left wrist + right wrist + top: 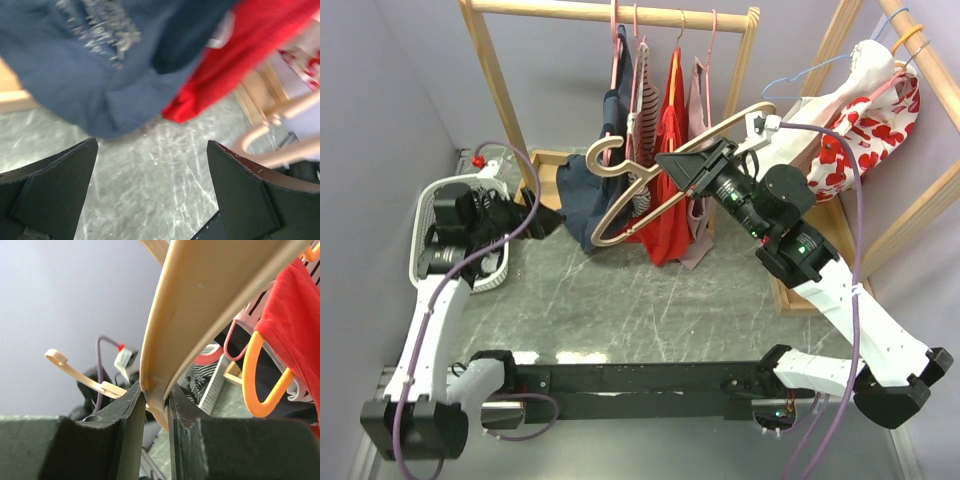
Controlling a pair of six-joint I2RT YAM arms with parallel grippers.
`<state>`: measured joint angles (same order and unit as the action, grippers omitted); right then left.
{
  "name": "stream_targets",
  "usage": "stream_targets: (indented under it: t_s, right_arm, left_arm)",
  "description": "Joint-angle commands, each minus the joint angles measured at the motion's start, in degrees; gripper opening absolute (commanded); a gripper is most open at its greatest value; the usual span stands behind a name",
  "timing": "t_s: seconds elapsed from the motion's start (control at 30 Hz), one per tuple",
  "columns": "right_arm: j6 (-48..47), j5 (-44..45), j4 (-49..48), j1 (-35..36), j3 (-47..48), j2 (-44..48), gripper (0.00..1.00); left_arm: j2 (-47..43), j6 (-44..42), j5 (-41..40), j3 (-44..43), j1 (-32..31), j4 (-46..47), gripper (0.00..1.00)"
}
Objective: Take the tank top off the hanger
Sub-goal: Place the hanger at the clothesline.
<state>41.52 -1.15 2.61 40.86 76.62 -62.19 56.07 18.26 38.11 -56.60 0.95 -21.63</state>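
The navy garment hangs from the rail on a pink hanger, its lower edge above the marble table (620, 300). My right gripper holds a bare beige hanger (650, 190) up in the air. In the right wrist view, the right gripper (156, 397) is shut on the hanger's (200, 300) arm. My left gripper (546, 221) stands open just left of the navy garment, holding nothing. In the left wrist view the blurred navy cloth (95, 65) lies beyond the left gripper (152, 175), with bare table between the fingers (55, 190).
A wooden rail (610, 10) carries striped, red (670, 170) and pale tops on thin hangers. A white basket (425, 250) sits at the far left. A second rack at the right holds a heart-printed garment (865, 135). An orange hanger (260, 380) hangs near the right gripper.
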Motion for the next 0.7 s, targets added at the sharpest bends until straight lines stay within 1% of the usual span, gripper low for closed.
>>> stream_targets:
  t_s: [0.0, 0.03, 0.13, 0.17, 0.23, 0.27, 0.3, 0.37, 0.43, 0.5, 0.67]
  right_arm:
    - [5.0, -1.8, -4.0, -1.3, 1.3, 0.9, 0.00]
    - [5.2, -1.8, -4.0, -1.4, 1.1, 0.8, 0.00]
    - [5.7, -1.8, -3.6, -1.7, 1.2, -0.1, 0.00]
    - [5.9, -2.4, -3.5, -1.9, 1.2, -0.4, 0.00]
    - [7.0, -3.1, -3.9, -2.5, 0.6, -0.6, 0.00]
    - [7.4, -3.9, -4.5, -3.1, 0.5, -0.8, 0.00]
    - [8.0, -4.0, -4.5, -3.2, 0.5, -1.2, 0.00]
    - [8.1, -4.5, -3.4, -3.5, 1.2, -2.1, 0.00]
    - [8.4, -4.8, -3.1, -3.7, 2.0, -2.8, 0.00]
    - [8.8, -5.4, -3.0, -3.8, 1.8, -3.3, 0.00]
    - [9.8, -7.4, -3.1, -4.1, 1.3, -4.1, 0.00]
  left_arm:
    - [-6.4, 0.3, 7.2, 1.8, -2.4, 9.1, 0.96]
    - [-6.9, 1.0, 9.6, 2.9, -2.9, 9.8, 0.96]
    - [-8.0, 2.4, 12.1, 3.4, -4.4, 11.0, 0.97]
    - [-8.3, 2.1, 14.1, 3.5, -4.9, 10.8, 0.96]
    - [-9.2, 0.1, 14.9, 3.6, -6.2, 9.1, 0.96]
    - [-9.3, -0.7, 17.0, 3.6, -6.6, 8.3, 0.96]
    - [-9.1, -1.4, 17.3, 3.7, -6.7, 7.4, 0.97]
    - [-8.8, -2.3, 19.1, 4.0, -8.0, 7.1, 0.96]
    - [-8.4, -2.5, 18.6, 3.9, -10.2, 7.4, 0.97]
    - [-8.3, -2.4, 18.6, 4.2, -11.5, 9.6, 0.96]
    - [-5.8, -2.2, 13.8, 3.1, -16.1, 11.9, 0.97]
